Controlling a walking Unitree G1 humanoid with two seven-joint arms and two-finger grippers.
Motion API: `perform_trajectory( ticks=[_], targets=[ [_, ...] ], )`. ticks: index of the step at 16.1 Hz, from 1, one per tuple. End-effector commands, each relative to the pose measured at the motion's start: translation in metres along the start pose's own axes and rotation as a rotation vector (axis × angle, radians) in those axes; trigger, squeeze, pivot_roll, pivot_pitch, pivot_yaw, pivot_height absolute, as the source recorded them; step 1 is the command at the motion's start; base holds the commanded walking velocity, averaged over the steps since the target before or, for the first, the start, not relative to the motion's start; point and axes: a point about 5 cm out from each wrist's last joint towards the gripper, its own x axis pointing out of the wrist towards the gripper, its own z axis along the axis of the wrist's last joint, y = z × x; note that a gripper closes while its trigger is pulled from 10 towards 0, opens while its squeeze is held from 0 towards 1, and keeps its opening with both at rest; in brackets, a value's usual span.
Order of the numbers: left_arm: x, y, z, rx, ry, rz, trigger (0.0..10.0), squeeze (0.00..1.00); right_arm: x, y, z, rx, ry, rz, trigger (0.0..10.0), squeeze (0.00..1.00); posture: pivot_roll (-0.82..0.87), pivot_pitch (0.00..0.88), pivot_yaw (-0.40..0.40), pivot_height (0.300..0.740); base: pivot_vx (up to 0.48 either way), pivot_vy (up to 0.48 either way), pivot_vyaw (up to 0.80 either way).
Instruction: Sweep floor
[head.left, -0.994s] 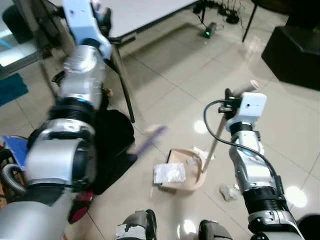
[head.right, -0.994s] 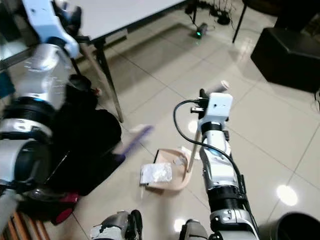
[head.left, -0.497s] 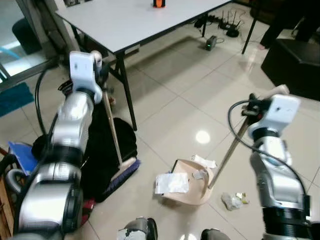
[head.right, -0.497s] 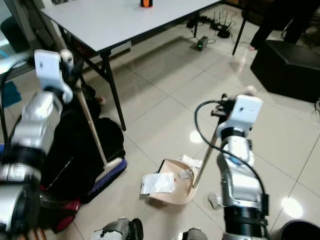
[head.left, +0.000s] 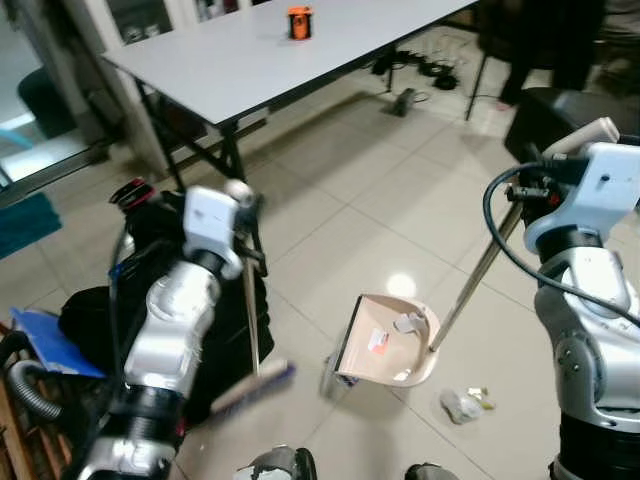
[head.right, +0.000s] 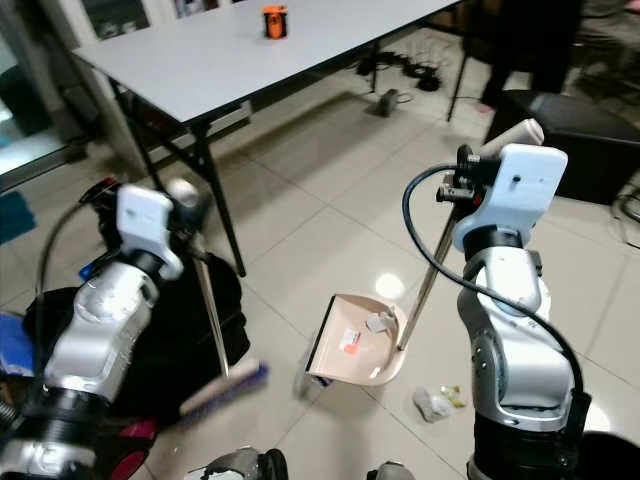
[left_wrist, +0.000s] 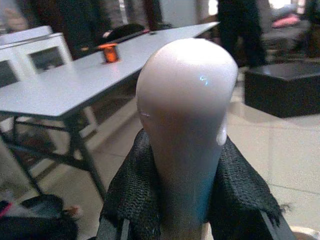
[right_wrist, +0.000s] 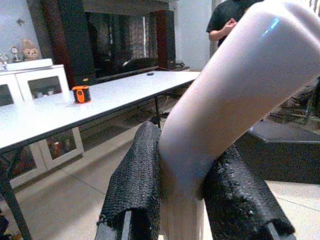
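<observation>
The dustpan (head.left: 390, 340) now hangs from the right gripper, its pan raised off the floor, where earlier it lay flat. The large crumpled white paper that lay at its mouth is no longer visible there; small scraps (head.left: 408, 322) sit inside. The broom (head.left: 250, 383) head is now blurred and lies closer to the robot than before. The left gripper (head.left: 243, 200) holding the broom handle now sits lower. The right gripper (head.left: 540, 180) sits higher on the dustpan handle (head.left: 478, 280).

Even indoor light is filling the room; a lamp is glaring off the floor (head.left: 402, 286), and the broom head (head.left: 252, 386) is blurring.
</observation>
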Motion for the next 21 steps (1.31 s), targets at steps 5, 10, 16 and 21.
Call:
perform_trajectory(
  ticks=[5,10,16,21],
  targets=[
    [-0.013,-0.018,0.017,-0.018,-0.018,-0.044,10.0,0.0,-0.007,0.004,0.021,0.013,0.007,-0.022,10.0,0.0,-0.06,0.024,0.085,0.74,0.0,0.0,-0.11],
    [-0.02,-0.021,0.018,-0.014,-0.002,-0.034,10.0,0.0,-0.01,0.011,0.032,0.056,0.005,-0.017,10.0,0.0,-0.07,0.047,0.075,0.74,0.0,0.0,-0.72],
    [-0.021,-0.012,0.024,-0.017,-0.007,0.009,10.0,0.0,-0.011,0.002,0.032,0.115,0.01,-0.064,10.0,0.0,-0.05,0.049,0.081,0.74,0.0,0.0,0.0],
    [-0.02,-0.02,0.022,-0.021,0.003,-0.019,10.0,0.0,-0.006,0.003,0.052,0.063,-0.056,-0.048,10.0,0.0,-0.08,0.041,0.097,0.74,0.0,0.0,0.0]
  ],
)
